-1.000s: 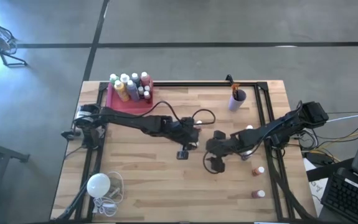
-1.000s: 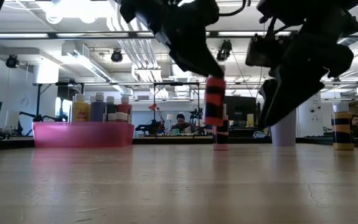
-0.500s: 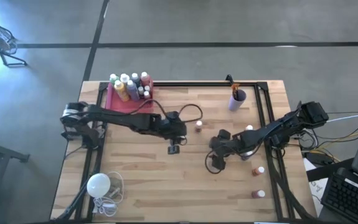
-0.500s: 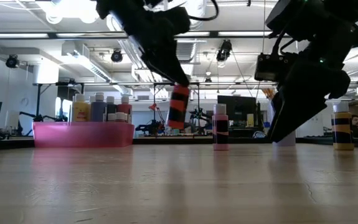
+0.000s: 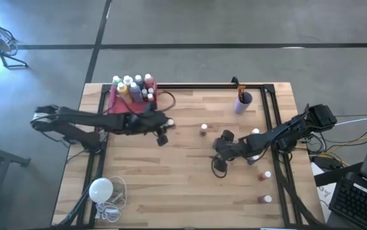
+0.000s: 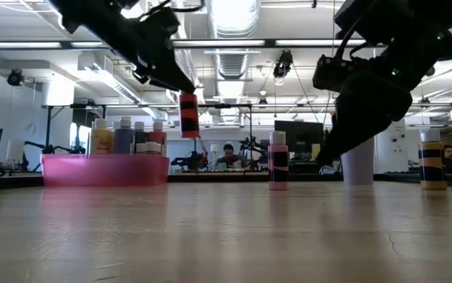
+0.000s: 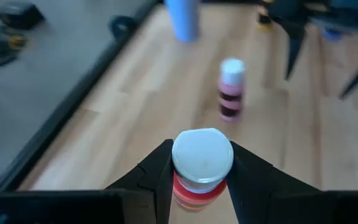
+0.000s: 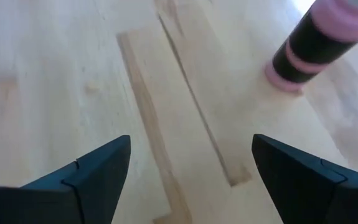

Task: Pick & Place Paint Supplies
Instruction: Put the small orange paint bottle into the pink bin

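Red paint bottle (image 7: pixel 202 168), white-capped, is being held clamped between the fingers of the left gripper (image 5: pixel 164 128) above the table (image 5: pixel 170 191), just at five o'clock from the pink tray (image 5: pixel 120 105) where other bottles (image 5: pixel 132 88) are being kept. Pink bottle (image 5: pixel 203 130) is being left standing upright near the table's middle, at about eleven o'clock from the right gripper (image 8: pixel 188 168), whose fingers are being held spread wide and empty above the wood.

Bright ceiling lights glare in the low view; wrist views are blurred.
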Action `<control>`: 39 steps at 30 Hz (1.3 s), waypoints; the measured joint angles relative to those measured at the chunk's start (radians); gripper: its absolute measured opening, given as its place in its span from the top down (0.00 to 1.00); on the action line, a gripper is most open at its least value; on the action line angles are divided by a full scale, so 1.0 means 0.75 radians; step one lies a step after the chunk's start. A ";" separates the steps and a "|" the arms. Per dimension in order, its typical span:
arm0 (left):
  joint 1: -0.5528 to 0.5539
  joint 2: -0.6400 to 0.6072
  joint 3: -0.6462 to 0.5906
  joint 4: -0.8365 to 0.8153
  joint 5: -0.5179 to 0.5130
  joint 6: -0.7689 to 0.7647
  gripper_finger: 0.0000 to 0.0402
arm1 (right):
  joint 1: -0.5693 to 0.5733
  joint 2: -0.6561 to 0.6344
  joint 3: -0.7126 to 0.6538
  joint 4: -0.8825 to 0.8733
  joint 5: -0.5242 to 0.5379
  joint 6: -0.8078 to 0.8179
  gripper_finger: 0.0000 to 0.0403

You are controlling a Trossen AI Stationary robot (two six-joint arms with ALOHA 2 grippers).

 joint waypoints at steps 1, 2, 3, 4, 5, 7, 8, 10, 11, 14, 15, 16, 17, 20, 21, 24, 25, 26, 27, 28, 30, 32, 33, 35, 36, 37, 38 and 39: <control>0.017 -0.031 -0.032 0.029 -0.008 0.000 0.69 | 0.000 0.000 0.000 0.012 0.017 -0.007 0.18; 0.036 -0.061 -0.064 0.053 -0.014 0.002 0.69 | 0.000 0.000 -0.001 0.023 0.027 -0.011 0.18; 0.055 -0.088 -0.092 0.074 -0.018 0.005 0.69 | -0.001 0.000 -0.001 0.033 0.035 -0.015 0.17; 0.074 -0.113 -0.121 0.090 -0.020 0.005 0.69 | -0.001 0.000 -0.001 0.042 0.048 -0.017 0.17; 0.092 -0.139 -0.143 0.092 -0.021 0.004 0.69 | -0.001 0.000 -0.002 0.050 0.059 -0.020 0.17; 0.126 -0.182 -0.179 0.096 -0.047 -0.007 0.69 | -0.001 0.000 -0.002 0.067 0.067 -0.029 0.16; 0.143 -0.204 -0.197 0.098 -0.057 -0.016 0.69 | -0.002 0.000 -0.002 0.073 0.067 -0.036 0.16; 0.173 -0.241 -0.224 0.093 -0.077 -0.032 0.69 | -0.002 0.000 -0.002 0.076 0.068 -0.040 0.15; 0.188 -0.258 -0.235 0.090 -0.081 -0.038 0.69 | -0.002 0.000 -0.002 0.076 0.068 -0.040 0.15; 0.234 -0.297 -0.258 0.081 -0.086 -0.059 0.69 | -0.003 0.000 -0.002 0.078 0.068 -0.041 0.14; 0.249 -0.308 -0.266 0.081 -0.095 -0.068 0.69 | -0.003 0.000 -0.002 0.079 0.068 -0.042 0.14; 0.264 -0.319 -0.272 0.070 -0.112 -0.079 0.69 | -0.003 0.000 -0.002 0.080 0.068 -0.044 0.14; 0.279 -0.325 -0.277 0.062 -0.135 -0.090 0.69 | -0.003 0.000 -0.002 0.082 0.068 -0.044 0.13; 0.326 -0.338 -0.296 0.010 -0.160 -0.113 0.69 | -0.003 0.000 -0.002 0.083 0.068 -0.044 0.13; 0.338 -0.338 -0.303 0.005 -0.161 -0.125 0.69 | -0.003 0.000 -0.002 0.083 0.068 -0.045 0.14; 0.373 -0.340 -0.316 -0.012 -0.159 -0.143 0.69 | -0.003 0.000 -0.002 0.083 0.068 -0.045 0.16; 0.382 -0.340 -0.317 -0.014 -0.159 -0.144 0.69 | -0.003 0.000 -0.002 0.083 0.068 -0.045 0.16; 0.390 -0.340 -0.319 -0.015 -0.160 -0.146 0.69 | -0.003 0.000 -0.002 0.084 0.068 -0.045 0.17; 0.397 -0.340 -0.319 -0.015 -0.164 -0.150 0.69 | -0.003 0.000 -0.002 0.084 0.068 -0.045 0.18; 0.402 -0.340 -0.319 -0.015 -0.173 -0.155 0.69 | -0.003 0.000 -0.002 0.084 0.068 -0.045 0.18; 0.413 -0.340 -0.319 -0.018 -0.195 -0.162 0.69 | -0.003 0.000 -0.002 0.087 0.068 -0.045 0.20; 0.425 -0.340 -0.319 -0.026 -0.226 -0.169 0.69 | -0.003 0.000 -0.002 0.088 0.068 -0.046 0.21; 0.432 -0.340 -0.319 -0.038 -0.245 -0.172 0.69 | -0.003 0.000 -0.002 0.088 0.068 -0.048 0.21; 0.446 -0.340 -0.319 -0.060 -0.283 -0.186 0.69 | -0.003 0.000 -0.002 0.088 0.068 -0.050 0.22; 0.455 -0.340 -0.319 -0.070 -0.298 -0.196 0.69 | -0.003 0.000 -0.002 0.088 0.068 -0.050 0.23; 0.464 -0.340 -0.320 -0.077 -0.303 -0.204 0.69 | -0.003 0.000 -0.002 0.088 0.068 -0.050 0.23; 0.473 -0.340 -0.324 -0.077 -0.305 -0.206 0.69 | -0.003 0.000 -0.002 0.088 0.068 -0.050 0.23; 0.480 -0.340 -0.328 -0.077 -0.306 -0.207 0.69 | -0.003 0.000 -0.002 0.088 0.068 -0.050 0.24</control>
